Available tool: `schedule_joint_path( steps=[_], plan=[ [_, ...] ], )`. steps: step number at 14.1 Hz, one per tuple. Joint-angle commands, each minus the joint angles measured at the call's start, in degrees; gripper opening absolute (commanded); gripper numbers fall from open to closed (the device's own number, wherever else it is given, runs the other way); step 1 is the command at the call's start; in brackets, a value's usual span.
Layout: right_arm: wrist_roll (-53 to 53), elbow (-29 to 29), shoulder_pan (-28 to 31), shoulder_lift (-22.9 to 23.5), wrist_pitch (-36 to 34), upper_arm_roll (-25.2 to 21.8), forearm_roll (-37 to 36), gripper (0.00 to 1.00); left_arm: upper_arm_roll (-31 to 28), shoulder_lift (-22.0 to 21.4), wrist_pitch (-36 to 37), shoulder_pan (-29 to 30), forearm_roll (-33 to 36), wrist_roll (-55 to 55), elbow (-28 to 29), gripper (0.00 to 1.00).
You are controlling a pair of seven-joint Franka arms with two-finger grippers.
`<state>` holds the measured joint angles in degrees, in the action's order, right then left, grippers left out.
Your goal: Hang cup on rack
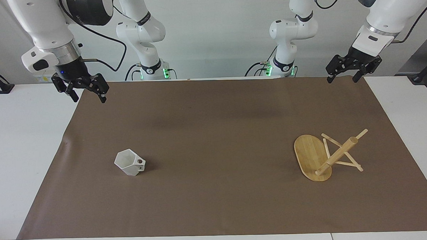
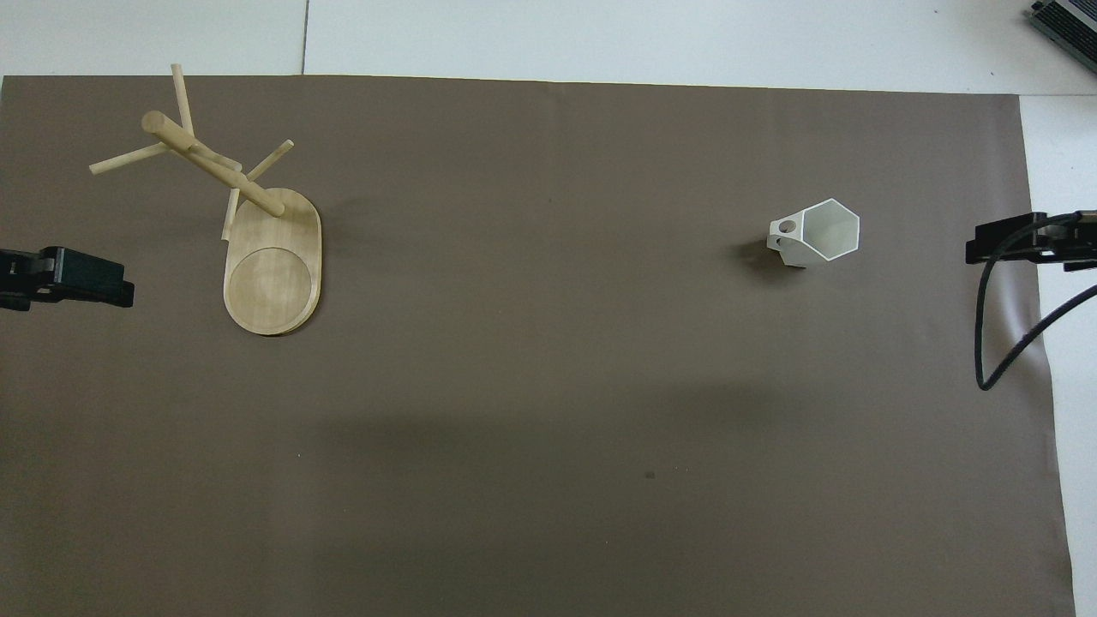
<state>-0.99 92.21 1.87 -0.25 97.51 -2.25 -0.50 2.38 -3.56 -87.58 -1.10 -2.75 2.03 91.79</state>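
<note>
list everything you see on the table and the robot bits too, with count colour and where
cup: one, white, standing on the mat toward the right arm's end of the table
rack: one, light bamboo, upright on the mat toward the left arm's end of the table, nothing hanging on its pegs
mat: one, brown, covering most of the table
table: one, white, showing around the mat
laptop: one, grey, only a corner in view, on the table farther from the robots than the cup
right pincer: one, black, open, raised over the mat's side edge at the right arm's end, waiting
left pincer: one, black, open, raised over the mat's side edge at the left arm's end, waiting
</note>
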Motion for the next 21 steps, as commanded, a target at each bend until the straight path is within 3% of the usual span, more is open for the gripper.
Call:
schedule_joint_path(
  steps=[1, 21],
  plan=[
    [-0.4, 0.5, 0.5, -0.6, 0.6, 0.5, 0.1, 1.0, -0.2, -1.3, 0.3, 0.0, -0.4, 0.3, 1.3, 1.0],
    [2.2, 0.7, 0.5, -0.7, 0.4, 0.5, 0.1, 1.0, -0.2, -1.3, 0.3, 0.0, -0.4, 0.3, 1.3, 1.0]
  ],
)
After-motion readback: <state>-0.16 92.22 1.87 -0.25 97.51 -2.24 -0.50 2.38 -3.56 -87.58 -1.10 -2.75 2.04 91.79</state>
